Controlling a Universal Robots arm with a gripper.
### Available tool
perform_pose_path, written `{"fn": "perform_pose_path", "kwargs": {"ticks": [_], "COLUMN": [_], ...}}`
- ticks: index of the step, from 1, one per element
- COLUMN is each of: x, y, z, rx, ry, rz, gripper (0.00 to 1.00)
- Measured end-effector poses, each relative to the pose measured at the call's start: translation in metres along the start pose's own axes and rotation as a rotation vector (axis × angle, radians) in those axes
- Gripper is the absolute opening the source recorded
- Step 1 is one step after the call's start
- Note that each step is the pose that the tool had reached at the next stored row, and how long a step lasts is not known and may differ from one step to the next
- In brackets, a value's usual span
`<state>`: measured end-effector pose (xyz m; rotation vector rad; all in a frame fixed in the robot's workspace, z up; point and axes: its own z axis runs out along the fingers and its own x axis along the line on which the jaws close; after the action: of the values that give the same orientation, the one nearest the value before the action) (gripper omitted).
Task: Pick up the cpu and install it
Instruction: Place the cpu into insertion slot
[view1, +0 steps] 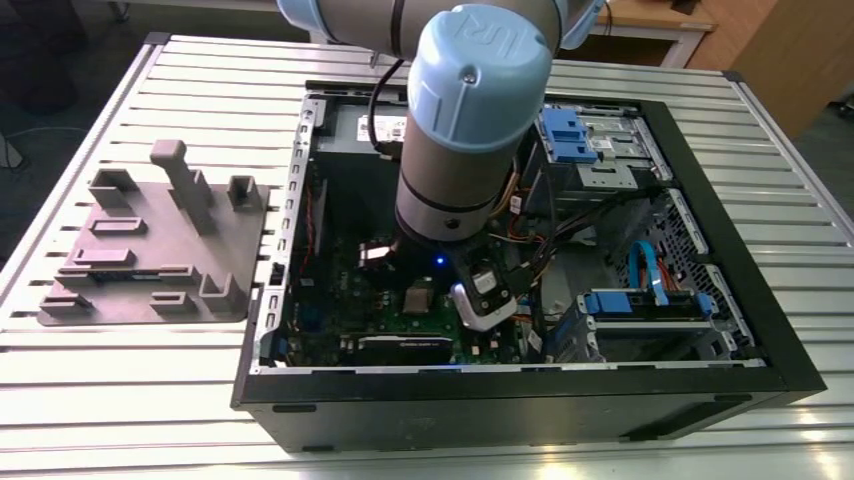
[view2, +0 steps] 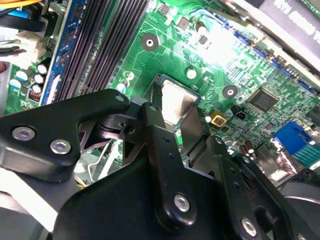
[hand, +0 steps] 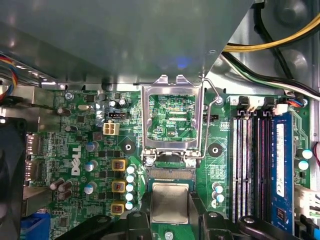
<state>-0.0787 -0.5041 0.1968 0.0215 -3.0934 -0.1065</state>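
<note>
Your arm (view1: 467, 130) reaches down into the open computer case (view1: 534, 400), its gripper (hand: 170, 204) closed on the cpu (view2: 176, 102). The small silver-topped chip sits pinched edge to edge between the two black fingers (view2: 160, 142), its flat underside facing the motherboard (hand: 75, 150).

The pick is done. The grey holder tray (view1: 147, 250) stands well apart from the gripper, outside the case on the slatted table (view1: 134, 400). The step in hand reads as the install.

In the first wrist view the chip hangs directly over the cpu socket (hand: 170, 174) and covers most of it, with a strip of the socket's contact field showing just beyond the fingertips. Farther out past the fingertips, the socket's hinged metal frame (hand: 172, 115) stands swung open and its wire lever (hand: 212, 97) is released, so the way in looks clear. The memory slots (hand: 250, 165) run alongside the gripper, near but apart.

You cannot tell from these views whether the chip already touches the socket. Judged from here, seating it calls for a level chip with its edges square to the socket walls. It also calls for a soft descent and no sideways drag before the fingers let go. A tilted or offset landing would risk the contacts beneath, and the open frame leaves the fingers little room on that side.
</note>
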Motion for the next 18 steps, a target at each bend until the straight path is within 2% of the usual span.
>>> {"fn": "perform_pose_path", "kwargs": {"ticks": [10, 12, 13, 18], "x": [-0.0001, -0.0001, -0.0002, -0.0003], "y": [0.0000, 0.0000, 0.0000, 0.0017], "z": [0.0031, 0.0031, 0.0031, 0.0034], "rx": [-0.0011, -0.0069, -0.0097, -0.0154], "ry": [0.0002, 0.0000, -0.0001, -0.0001], "rz": [0.000, -0.001, -0.001, -0.001], "gripper": [0.42, 0.41, 0.35, 0.32]}}
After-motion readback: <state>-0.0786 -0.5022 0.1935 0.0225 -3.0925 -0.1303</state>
